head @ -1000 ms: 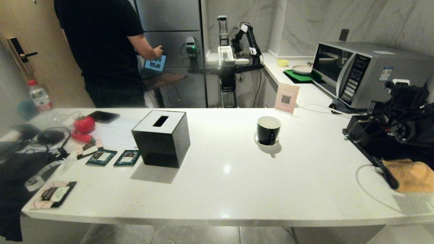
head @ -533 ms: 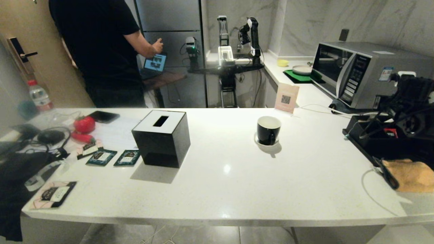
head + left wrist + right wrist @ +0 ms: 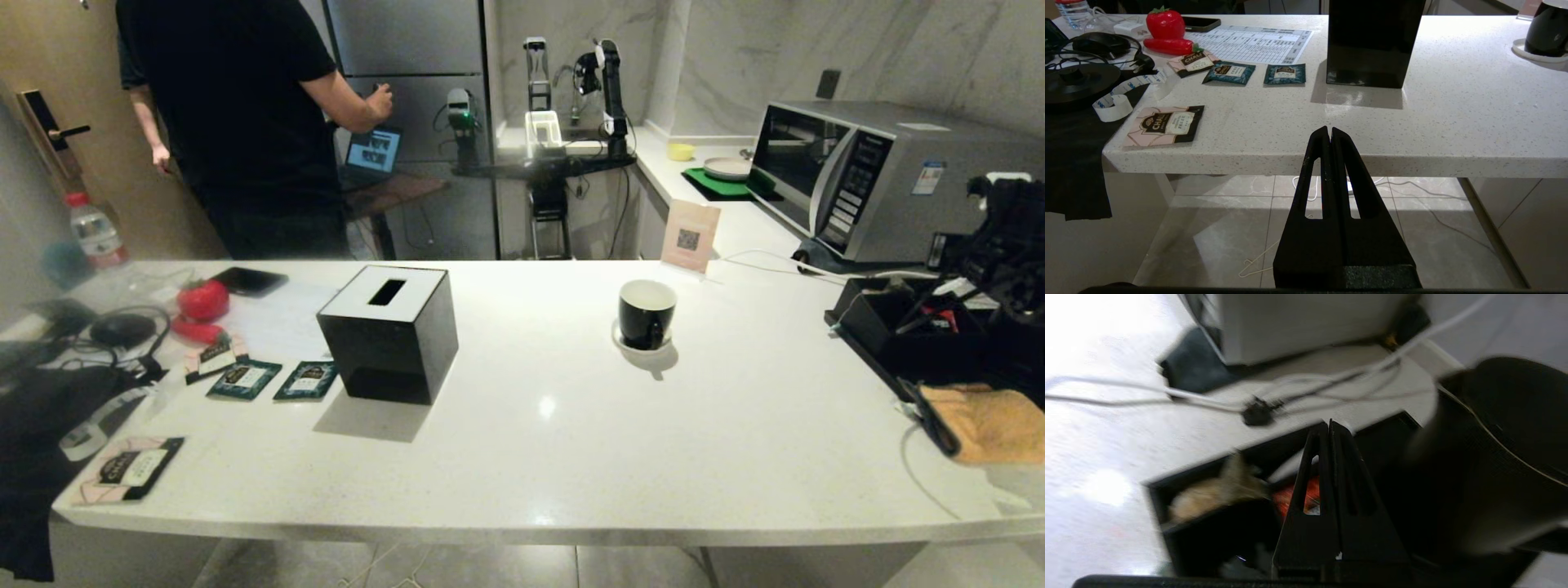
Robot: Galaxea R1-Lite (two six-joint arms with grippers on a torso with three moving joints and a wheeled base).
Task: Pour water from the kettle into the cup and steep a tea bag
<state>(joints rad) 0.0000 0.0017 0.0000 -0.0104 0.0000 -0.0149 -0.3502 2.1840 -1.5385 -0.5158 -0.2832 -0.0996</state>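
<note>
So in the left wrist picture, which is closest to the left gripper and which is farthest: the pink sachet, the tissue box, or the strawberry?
1. Pink sachet, by the counter's near edge.
2. Tissue box, mid-counter.
3. Strawberry, at the far side.
The left gripper hangs off the counter, fingers shut.

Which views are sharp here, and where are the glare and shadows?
Head view: sharp; ceiling-light glints on the counter, soft shadows in front of the tissue box and cup. Left wrist view: sharp. Right wrist view: smeared by motion blur, counter washed out by glare.
</note>
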